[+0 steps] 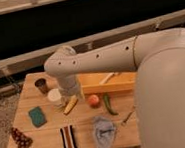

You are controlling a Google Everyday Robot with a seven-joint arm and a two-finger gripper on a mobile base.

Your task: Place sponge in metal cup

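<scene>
Wooden table carries all items. Metal cup stands upright near the far-left corner and serves as reference. Teal sponge lies flat on the tabletop in front of the metal cup, well apart from it. Gripper points downward, right of the metal cup and slightly nearer the viewer, at a white bowl and a banana; whether it is released or clenched cannot be determined. Farther right of the metal cup lie an orange fruit and a green pepper.
</scene>
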